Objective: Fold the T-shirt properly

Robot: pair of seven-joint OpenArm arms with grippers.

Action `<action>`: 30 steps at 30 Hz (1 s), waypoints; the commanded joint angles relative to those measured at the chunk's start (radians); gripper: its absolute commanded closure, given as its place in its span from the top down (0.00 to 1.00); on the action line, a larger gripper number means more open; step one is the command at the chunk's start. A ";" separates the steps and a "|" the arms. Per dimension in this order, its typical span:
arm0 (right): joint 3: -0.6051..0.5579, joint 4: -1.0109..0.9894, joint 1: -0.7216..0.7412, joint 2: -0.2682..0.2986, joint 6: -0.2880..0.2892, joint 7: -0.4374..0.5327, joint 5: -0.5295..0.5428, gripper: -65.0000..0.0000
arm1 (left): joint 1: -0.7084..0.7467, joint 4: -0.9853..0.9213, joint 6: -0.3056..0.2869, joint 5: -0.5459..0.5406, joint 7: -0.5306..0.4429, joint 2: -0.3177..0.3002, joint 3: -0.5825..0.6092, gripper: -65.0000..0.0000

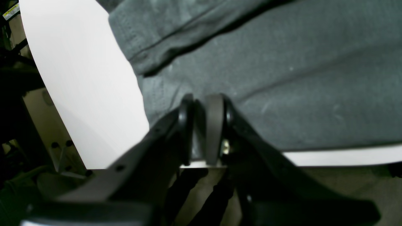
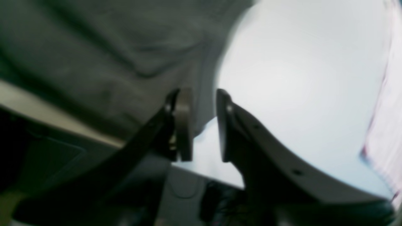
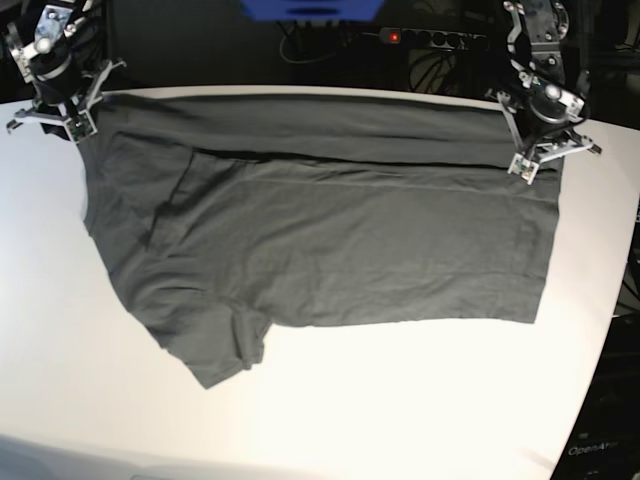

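Note:
The dark grey T-shirt [image 3: 330, 240] lies spread on the white table [image 3: 400, 420], its far edge folded over toward the middle in a long band. One sleeve sticks out at the near left. At the shirt's far right corner my left gripper [image 3: 548, 158] is raised above the table. In the left wrist view the left gripper [image 1: 202, 100] is nearly shut with the T-shirt [image 1: 282, 78] pinched between its pads. My right gripper [image 3: 62, 122] hovers at the far left corner. In the blurred right wrist view the right gripper [image 2: 204, 94] has its jaws apart, and an edge of the T-shirt [image 2: 94, 62] lies loose in the gap.
A power strip [image 3: 430, 38] with a red light and a blue object [image 3: 310, 8] lie behind the table's far edge. The table curves off at the right [image 3: 615, 300]. Bare white tabletop [image 1: 78, 78] shows beside the cloth in the left wrist view.

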 commanded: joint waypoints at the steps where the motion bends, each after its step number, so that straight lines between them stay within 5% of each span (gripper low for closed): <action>1: 0.025 0.020 0.022 0.007 -0.016 0.025 0.005 0.27 | 0.018 -0.016 -0.049 -0.011 0.061 0.005 0.000 0.13; 14: 0.146 0.011 0.068 -0.032 -0.016 0.023 0.004 0.27 | 0.018 0.020 -0.049 -0.011 0.061 0.005 0.000 0.13; 30: 0.146 -0.013 0.060 -0.033 -0.016 0.022 0.004 0.27 | 0.011 0.112 -0.049 -0.009 0.062 0.023 0.000 0.13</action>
